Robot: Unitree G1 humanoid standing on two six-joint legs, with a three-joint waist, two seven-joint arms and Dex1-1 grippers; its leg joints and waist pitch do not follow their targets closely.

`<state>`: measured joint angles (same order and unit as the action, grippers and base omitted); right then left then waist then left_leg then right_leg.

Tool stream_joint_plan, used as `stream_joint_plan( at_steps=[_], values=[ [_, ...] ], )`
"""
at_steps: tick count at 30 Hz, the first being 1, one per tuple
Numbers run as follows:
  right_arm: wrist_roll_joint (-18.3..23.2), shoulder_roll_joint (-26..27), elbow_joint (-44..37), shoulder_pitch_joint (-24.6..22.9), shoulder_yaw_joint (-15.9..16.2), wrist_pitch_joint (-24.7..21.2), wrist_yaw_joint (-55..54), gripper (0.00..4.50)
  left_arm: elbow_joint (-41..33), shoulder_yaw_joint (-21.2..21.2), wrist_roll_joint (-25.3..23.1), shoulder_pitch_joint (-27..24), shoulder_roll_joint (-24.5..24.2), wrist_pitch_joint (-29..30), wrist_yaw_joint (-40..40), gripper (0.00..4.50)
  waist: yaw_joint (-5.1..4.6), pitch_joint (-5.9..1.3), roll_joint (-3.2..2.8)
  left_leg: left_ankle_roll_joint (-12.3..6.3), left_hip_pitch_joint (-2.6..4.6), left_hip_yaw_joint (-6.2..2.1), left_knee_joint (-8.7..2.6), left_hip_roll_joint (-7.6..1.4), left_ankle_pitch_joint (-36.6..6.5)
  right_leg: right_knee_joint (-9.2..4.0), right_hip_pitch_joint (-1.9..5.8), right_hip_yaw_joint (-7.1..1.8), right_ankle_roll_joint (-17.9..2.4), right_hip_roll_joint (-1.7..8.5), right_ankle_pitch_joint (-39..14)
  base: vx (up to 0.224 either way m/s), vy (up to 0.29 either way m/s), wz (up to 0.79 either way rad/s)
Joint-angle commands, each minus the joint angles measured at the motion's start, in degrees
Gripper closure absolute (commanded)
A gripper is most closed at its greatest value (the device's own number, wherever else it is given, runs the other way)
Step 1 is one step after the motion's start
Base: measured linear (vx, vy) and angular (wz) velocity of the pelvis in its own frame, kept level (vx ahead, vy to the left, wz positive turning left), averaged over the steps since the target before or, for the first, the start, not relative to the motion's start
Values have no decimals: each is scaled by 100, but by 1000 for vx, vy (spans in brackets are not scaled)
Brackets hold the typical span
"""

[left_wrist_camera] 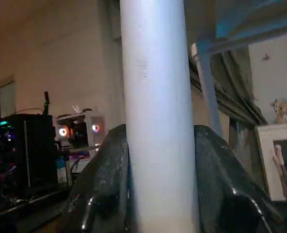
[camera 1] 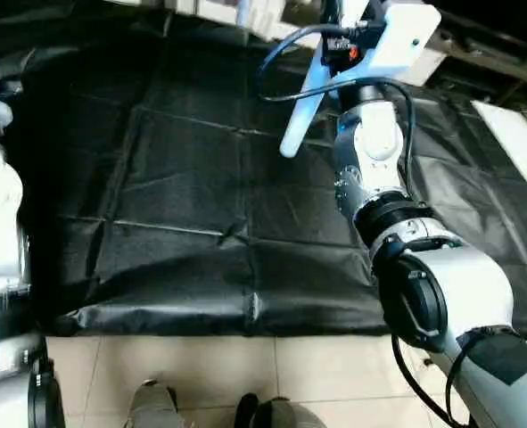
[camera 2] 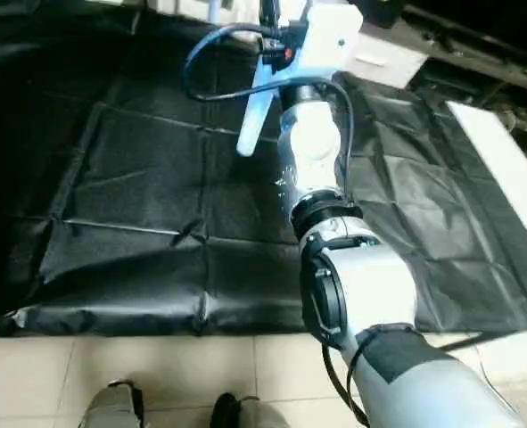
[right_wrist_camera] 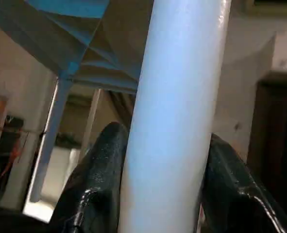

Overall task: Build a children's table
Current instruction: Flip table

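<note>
From the head, the right gripper [camera 1: 339, 40] at one o'clock carried a white table leg [camera 1: 300, 114] slanting over the black-clothed work table [camera 1: 183, 223]. The left wrist view had the left gripper [left_wrist_camera: 160, 182] clamped part-open on another leg [left_wrist_camera: 158, 111]; the right wrist view showed black fingers [right_wrist_camera: 97, 179] pinching theirs. A table-moving step, I'd judge: next, the children's table needs setting down.

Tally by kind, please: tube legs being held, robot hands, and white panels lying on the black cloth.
Tube legs: 2, the left leg and the right leg
Hands: 2, the left hand and the right hand, each gripping one
White panel: 1
Total: 5
</note>
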<state>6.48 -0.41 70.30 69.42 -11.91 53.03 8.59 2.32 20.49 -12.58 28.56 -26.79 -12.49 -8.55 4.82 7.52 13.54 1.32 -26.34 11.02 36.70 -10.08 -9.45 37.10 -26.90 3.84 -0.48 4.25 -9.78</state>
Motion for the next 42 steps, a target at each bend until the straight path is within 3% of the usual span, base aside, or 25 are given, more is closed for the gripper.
stream_joint_plan(
  at_steps=[1,2,5,6,7,8,9,12,13,16,17,19,21,22,23,24,26,27,28,33,34,35,38,39,42],
  values=[
    [-1106,-511,-716,-14,687,1073,222,283,-1061,-157,-283,59,-154,-374,58,296,-22,-781,-338,319,532,-112,-287,-279,991,-57,406,-197,-723,337,840,-78,2,-1],
    [-1144,-533,-772,-93,696,1092,180,283,-1143,-160,-307,-62,-119,-351,50,296,-24,-762,-336,334,505,-111,-320,-301,460,-88,393,-200,-743,346,563,-78,2,-1],
    [-1177,-569,-940,-319,708,1121,149,283,-1339,-135,-298,-363,-24,-296,57,296,-27,-720,-348,463,468,-119,-392,-346,-413,-155,387,-203,-722,381,-93,-86,-8,-2],
    [-1142,-597,-1156,-600,689,1114,210,283,-1490,-150,-272,-594,74,-267,83,296,-34,-708,-309,543,506,-105,-408,-351,-938,-221,323,-199,-686,379,-528,-88,-14,1],
    [-1142,-597,-1156,-600,689,1114,210,283,-1490,-150,-272,-594,74,-267,83,296,-25,-696,-313,580,509,-111,-416,-355,-1126,-238,310,-201,-668,391,-690,-79,-22,5],
    [-1153,-618,-1259,-770,691,1123,227,283,-1570,-176,-270,-699,114,-238,89,296,-18,-672,-358,717,544,-106,-448,-380,-1678,-293,235,-187,-598,376,-1088,-79,-22,5],
    [-1211,-670,-1432,-1153,737,1130,263,282,-1669,-250,-242,-835,216,-159,103,296,-16,-674,-355,753,557,-107,-450,-383,-1825,-308,215,-181,-582,371,-1160,-65,-20,8],
    [-1292,-740,-1553,-1471,816,1076,217,282,-1685,-377,-197,-911,254,-123,157,296,6,-647,-342,880,619,-105,-461,-379,-2546,-388,118,-169,-519,362,-1637,-54,-13,14],
    [-1318,-792,-1673,-1724,808,973,154,282,-1635,-487,-148,-940,263,-125,235,296,9,-654,-363,900,591,-130,-474,-376,-2670,-403,143,-172,-504,376,-1761,-50,-7,12],
    [-1349,-833,-1830,-1941,789,850,104,281,-1569,-561,-22,-950,303,-50,352,296,15,-663,-345,946,546,-160,-494,-377,-2832,-412,156,-160,-464,384,-1927,-17,-2,4],
    [-1363,-871,-1944,-2119,761,681,22,280,-1477,-650,78,-950,309,-1,487,296,20,-669,-375,959,530,-171,-499,-372,-2815,-405,170,-163,-462,391,-1913,0,0,0],
    [-1372,-936,-2156,-2381,761,561,-3,280,-1407,-748,170,-943,356,118,606,296,28,-672,-366,984,523,-167,-507,-365,-2821,-404,157,-160,-440,378,-1845,0,0,0],
    [-1382,-983,-2333,-2644,753,476,-14,280,-1367,-820,202,-918,370,217,677,296,15,-687,-342,981,470,-189,-514,-365,-2751,-395,208,-164,-439,405,-1815,0,0,0],
    [-1365,-994,-2386,-2736,751,449,0,279,-1354,-838,206,-910,377,232,682,296,16,-695,-395,998,440,-199,-531,-368,-2691,-395,241,-169,-427,406,-1696,0,0,0],
    [-1342,-1004,-2437,-2839,750,420,23,279,-1341,-851,210,-902,387,230,674,296,23,-696,-395,995,453,-193,-521,-367,-2633,-388,225,-174,-418,406,-1615,0,0,0],
    [-1311,-1040,-2604,-3131,793,370,81,279,-1367,-904,239,-937,421,321,660,296,34,-697,-443,958,487,-177,-505,-357,-2606,-380,190,-183,-443,396,-1486,0,0,0],
    [-1300,-1052,-2759,-3362,812,330,104,278,-1428,-945,277,-1031,471,357,658,296,20,-703,-405,931,446,-190,-514,-362,-2557,-379,244,-184,-444,402,-1452,0,0,0],
    [-1288,-1059,-2854,-3494,824,323,144,278,-1471,-979,287,-1113,512,352,658,296,26,-712,-447,907,449,-189,-514,-365,-2460,-384,254,-192,-453,405,-1317,0,0,0],
    [-1288,-1059,-2854,-3494,824,323,144,278,-1471,-979,287,-1113,512,352,658,296,21,-703,-409,865,436,-187,-508,-364,-2409,-387,264,-196,-455,405,-1284,0,0,0],
    [-1194,-1097,-3466,-4174,988,69,243,277,-1757,-1093,258,-1656,672,288,618,296,13,-713,-390,629,407,-157,-493,-367,-1836,-359,340,-226,-511,398,-912,0,0,0],
    [-1194,-1097,-3466,-4174,988,69,243,277,-1757,-1093,258,-1656,672,288,618,296,14,-725,-400,564,437,-143,-476,-364,-1707,-350,335,-228,-523,384,-787,57,-8,-6],
    [-1015,-1087,-3550,-4439,1058,-130,360,277,-1892,-1175,261,-1887,764,326,624,296,-3,-707,-374,519,416,-150,-492,-367,-1679,-359,354,-230,-518,371,-835,0,0,0],
    [-841,-1072,-3443,-4556,1068,-309,444,277,-1944,-1258,302,-2045,855,335,644,296,-7,-649,-387,579,462,-149,-516,-377,-2154,-434,299,-237,-458,368,-1397,0,0,0],
    [-672,-1067,-3281,-4602,1090,-436,579,277,-1978,-1329,339,-2219,960,341,636,296,-18,-635,-393,646,514,-157,-526,-379,-2554,-484,263,-229,-437,357,-1775,0,0,0],
    [-625,-1068,-3247,-4627,1103,-464,615,277,-1995,-1362,341,-2303,994,337,634,296,-56,-587,-368,777,548,-211,-535,-374,-3317,-607,232,-206,-326,385,-2739,0,0,0]
  ],
)
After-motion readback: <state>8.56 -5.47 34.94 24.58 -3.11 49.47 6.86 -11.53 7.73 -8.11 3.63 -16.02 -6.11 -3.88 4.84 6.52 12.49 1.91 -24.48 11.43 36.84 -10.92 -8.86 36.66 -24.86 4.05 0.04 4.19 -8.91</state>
